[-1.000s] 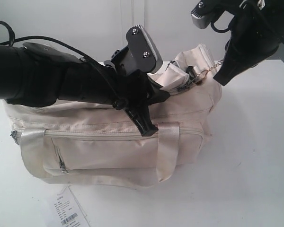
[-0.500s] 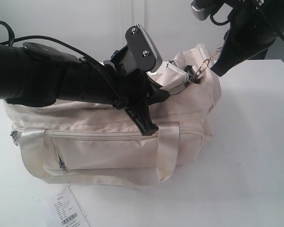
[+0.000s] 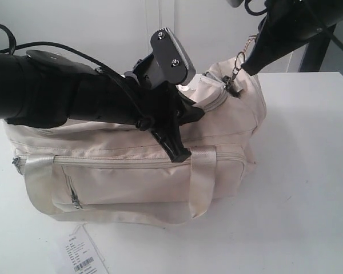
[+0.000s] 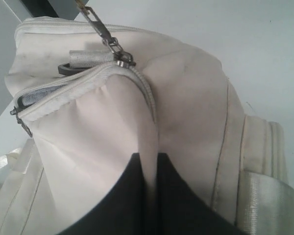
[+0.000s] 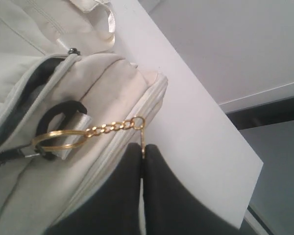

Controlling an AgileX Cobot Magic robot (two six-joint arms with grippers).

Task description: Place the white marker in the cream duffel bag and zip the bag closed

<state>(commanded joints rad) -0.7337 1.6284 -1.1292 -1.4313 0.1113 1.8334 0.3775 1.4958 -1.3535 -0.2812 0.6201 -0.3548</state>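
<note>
Tbl [image 3: 308,188]: cream duffel [image 3: 131,171], barcode label [image 3: 80,257]

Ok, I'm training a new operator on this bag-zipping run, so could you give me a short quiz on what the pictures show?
1. True or false: the right fingers are shut on the gold chain.
2. What do the left fingers pinch? A) a strap handle B) a fold of fabric of the cream duffel bag C) the barcode label
3. Short answer: is the white marker visible in any view?
Key: 1 true; 2 B; 3 no.
</note>
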